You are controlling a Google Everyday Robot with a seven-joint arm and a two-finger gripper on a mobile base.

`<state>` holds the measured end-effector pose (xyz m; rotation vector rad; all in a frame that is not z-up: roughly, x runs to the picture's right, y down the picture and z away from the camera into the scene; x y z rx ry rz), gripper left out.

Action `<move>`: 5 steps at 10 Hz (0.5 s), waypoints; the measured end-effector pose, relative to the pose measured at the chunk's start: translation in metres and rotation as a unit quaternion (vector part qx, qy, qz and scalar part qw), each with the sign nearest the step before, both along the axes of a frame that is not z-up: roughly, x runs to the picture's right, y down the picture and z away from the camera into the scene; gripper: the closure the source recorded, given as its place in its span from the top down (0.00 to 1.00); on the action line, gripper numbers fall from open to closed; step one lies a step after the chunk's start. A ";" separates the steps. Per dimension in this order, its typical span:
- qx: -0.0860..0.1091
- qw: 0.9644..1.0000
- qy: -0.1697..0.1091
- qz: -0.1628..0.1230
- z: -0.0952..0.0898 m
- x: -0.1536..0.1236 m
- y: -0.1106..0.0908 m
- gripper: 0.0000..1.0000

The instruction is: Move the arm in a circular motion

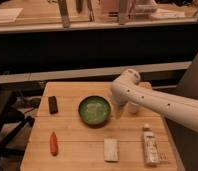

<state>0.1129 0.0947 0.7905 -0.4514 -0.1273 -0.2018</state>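
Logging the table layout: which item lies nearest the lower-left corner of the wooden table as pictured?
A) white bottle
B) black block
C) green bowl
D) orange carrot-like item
D: the orange carrot-like item lies there; the gripper hangs from the arm beside the green bowl.

Light wooden table (pixel 82 152), green bowl (pixel 94 110) at centre, black block (pixel 53 104), orange carrot (pixel 53 143), pale bar (pixel 110 149), white bottle (pixel 150 144), gripper (pixel 118 111) just right of the bowl.
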 end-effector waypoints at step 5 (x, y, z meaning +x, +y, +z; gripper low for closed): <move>-0.008 1.000 0.002 0.004 0.003 0.010 -0.002 0.80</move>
